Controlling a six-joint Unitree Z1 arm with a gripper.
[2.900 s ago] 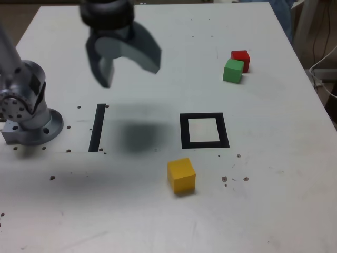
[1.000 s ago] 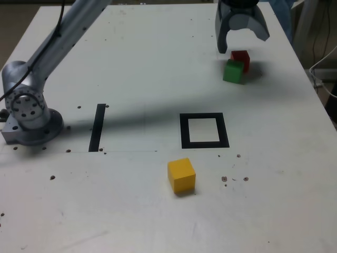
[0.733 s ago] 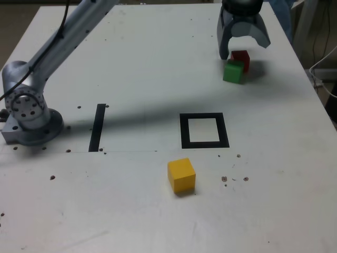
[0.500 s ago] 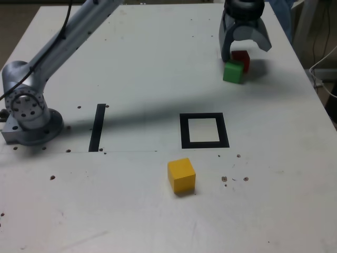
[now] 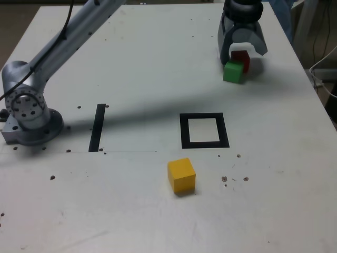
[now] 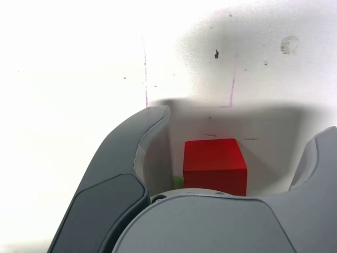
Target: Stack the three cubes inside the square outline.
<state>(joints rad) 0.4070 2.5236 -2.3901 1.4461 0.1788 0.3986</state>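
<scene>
1. In your exterior view, the gripper (image 5: 241, 50) hides little of the red cube (image 5: 242, 57).
2. Your wrist view shows only a sliver of the green cube (image 6: 179, 182).
3. Whether the fingers (image 6: 131, 158) touch red is unclear.

Wrist view: gripper (image 6: 231, 158) over a white table (image 6: 73, 68); jaws apart, one curved grey finger (image 6: 126, 158) on each side; red cube (image 6: 215, 165) sits on the table between them, gaps visible on both sides; a sliver of green (image 6: 178, 182) shows beside the cube.
</scene>
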